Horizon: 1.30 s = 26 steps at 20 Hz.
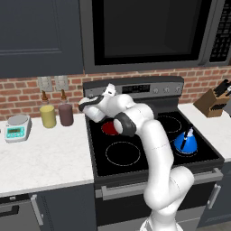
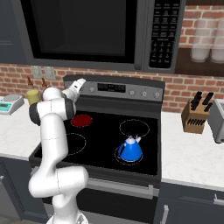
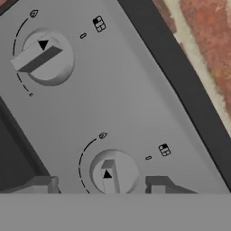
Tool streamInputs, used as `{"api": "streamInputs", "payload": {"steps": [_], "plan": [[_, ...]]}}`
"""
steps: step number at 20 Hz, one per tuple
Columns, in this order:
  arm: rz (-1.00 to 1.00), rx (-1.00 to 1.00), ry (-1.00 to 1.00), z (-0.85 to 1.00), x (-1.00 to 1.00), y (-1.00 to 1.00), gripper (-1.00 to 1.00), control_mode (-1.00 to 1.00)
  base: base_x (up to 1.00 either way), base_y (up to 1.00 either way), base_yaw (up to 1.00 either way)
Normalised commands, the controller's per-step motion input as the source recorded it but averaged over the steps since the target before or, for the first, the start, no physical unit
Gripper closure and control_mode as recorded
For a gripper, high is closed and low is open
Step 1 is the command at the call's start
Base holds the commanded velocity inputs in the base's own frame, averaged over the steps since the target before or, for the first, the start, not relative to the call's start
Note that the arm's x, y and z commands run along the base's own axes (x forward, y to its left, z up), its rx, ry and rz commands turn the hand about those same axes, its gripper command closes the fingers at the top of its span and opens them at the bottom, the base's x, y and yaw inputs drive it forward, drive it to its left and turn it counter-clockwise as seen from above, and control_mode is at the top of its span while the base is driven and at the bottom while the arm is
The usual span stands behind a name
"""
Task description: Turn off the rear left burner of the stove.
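Observation:
The stove (image 1: 135, 169) (image 2: 144, 140) has a black glass top, and its rear left burner (image 1: 108, 128) (image 2: 82, 120) glows bright red. My gripper (image 1: 109, 90) (image 2: 80, 84) (image 3: 100, 186) is up at the left end of the grey control panel (image 1: 135, 88) (image 2: 113, 88) (image 3: 122, 99). It is open. In the hand view its fingertips (image 3: 43, 185) stand on either side of a small knob (image 3: 113, 173), apart from it. That knob's bar stands upright in that view. A second knob (image 3: 43, 56) sits further along the panel, its bar turned slantwise.
A blue kettle (image 1: 185, 142) (image 2: 130, 150) stands on the front right zone. A black microwave (image 1: 149, 31) (image 2: 87, 30) hangs just above the panel. A knife block (image 1: 212, 101) (image 2: 195, 114) is on the right counter. Two canisters (image 1: 48, 116) (image 1: 66, 114) and a scale (image 1: 18, 127) are on the left.

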Motion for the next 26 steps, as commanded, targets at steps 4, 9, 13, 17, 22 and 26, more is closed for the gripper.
{"api": "streamInputs", "payload": {"steps": [4,9,13,17,22,26], "plan": [[-0.01,0.0,0.0,-0.04,0.22,0.01,-1.0,-1.0,0.0,0.0,0.0],[0.0,0.0,0.0,0.0,0.02,0.0,1.0,-1.0,0.0,0.0,0.0],[0.0,0.0,0.0,0.0,0.0,0.0,1.0,-1.0,0.0,0.0,0.0],[0.0,0.0,0.0,0.07,0.06,0.0,1.0,-1.0,0.0,0.0,0.0],[0.0,0.06,0.02,0.15,0.26,0.0,1.0,-1.0,0.0,0.0,0.0],[0.0,0.2,0.07,0.16,0.3,0.01,1.0,-1.0,0.0,0.0,0.0]]}}
